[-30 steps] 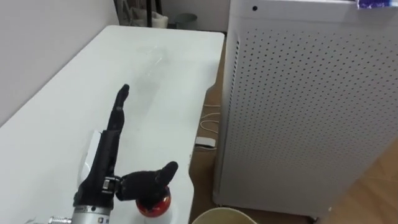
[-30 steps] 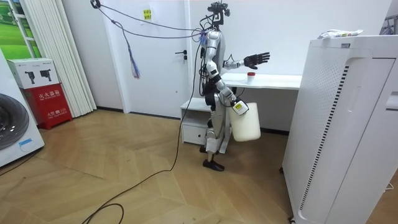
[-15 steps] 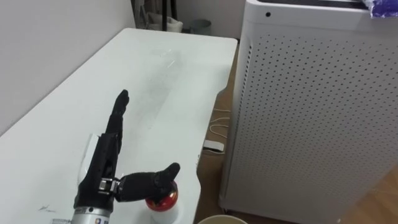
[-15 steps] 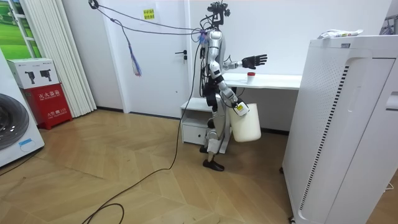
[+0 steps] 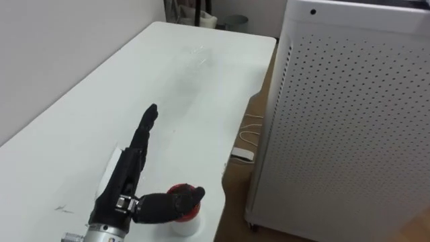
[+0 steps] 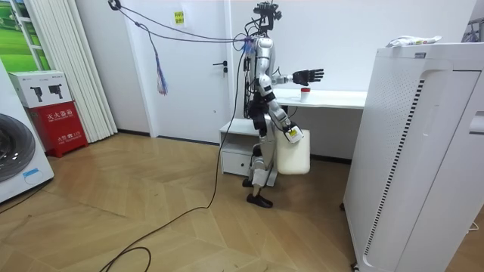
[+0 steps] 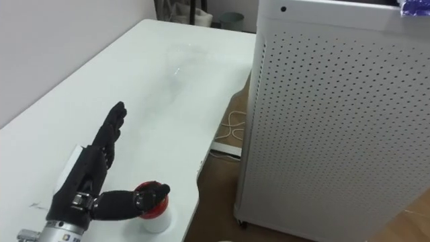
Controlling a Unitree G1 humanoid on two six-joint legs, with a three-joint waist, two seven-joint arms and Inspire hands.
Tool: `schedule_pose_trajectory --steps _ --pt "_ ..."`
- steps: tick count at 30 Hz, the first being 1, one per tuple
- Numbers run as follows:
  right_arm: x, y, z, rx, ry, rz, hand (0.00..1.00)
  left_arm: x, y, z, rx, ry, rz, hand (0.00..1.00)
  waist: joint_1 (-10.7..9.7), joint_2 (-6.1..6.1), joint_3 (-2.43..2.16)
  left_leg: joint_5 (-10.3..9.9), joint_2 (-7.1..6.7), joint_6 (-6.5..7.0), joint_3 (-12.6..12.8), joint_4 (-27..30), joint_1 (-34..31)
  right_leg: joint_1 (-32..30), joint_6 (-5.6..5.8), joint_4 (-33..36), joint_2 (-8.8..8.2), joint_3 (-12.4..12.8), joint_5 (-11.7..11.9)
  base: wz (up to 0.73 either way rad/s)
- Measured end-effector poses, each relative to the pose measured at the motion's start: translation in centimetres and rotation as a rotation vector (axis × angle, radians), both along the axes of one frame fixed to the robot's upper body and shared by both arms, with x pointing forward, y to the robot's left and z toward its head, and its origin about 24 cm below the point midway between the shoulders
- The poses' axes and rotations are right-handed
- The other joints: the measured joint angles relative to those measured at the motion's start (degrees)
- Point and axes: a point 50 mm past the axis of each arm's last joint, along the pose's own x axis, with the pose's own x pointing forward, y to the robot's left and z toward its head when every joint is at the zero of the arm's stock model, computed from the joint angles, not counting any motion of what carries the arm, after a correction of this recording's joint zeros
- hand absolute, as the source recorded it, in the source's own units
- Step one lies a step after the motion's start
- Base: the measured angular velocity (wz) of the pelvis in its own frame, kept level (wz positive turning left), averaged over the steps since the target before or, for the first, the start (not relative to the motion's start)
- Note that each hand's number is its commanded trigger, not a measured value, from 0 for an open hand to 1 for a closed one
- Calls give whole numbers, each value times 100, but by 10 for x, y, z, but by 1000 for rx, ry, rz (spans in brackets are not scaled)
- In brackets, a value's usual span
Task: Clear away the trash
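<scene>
The left hand [image 5: 125,178] has dropped lower, fingers straight and wide; its thumb now lies across the red-capped bottle [image 5: 184,224] at the desk [image 5: 175,74] edge, right under the hand, so a grasp looks near

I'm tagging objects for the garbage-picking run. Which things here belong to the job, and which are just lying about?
Job:
- left hand, open over the table
- small red-topped container by its thumb, at the table's edge
- cream bin hanging at the right hand

Lying about:
- white table
- perforated white cabinet
- white plug block on the floor
- washing machine
- red box
</scene>
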Motion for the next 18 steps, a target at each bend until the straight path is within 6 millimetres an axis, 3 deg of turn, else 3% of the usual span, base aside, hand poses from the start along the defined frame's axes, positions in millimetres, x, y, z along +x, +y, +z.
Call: schedule_pose_trajectory --steps 6,18 --pt "10 2 3 3 -25 18 100 -4 -4 -4 -31 34 -50 0 -29 78 -2 3 24 2 175 -101 91 43 -2 -6 -15 -35 -4 -1" --pt "9 2 3 8 -22 22 100 -17 -4 -17 -91 119 -97 0 -67 85 6 9 25 13 470 -206 164 92 66 -6 -63 -39 -55 1"
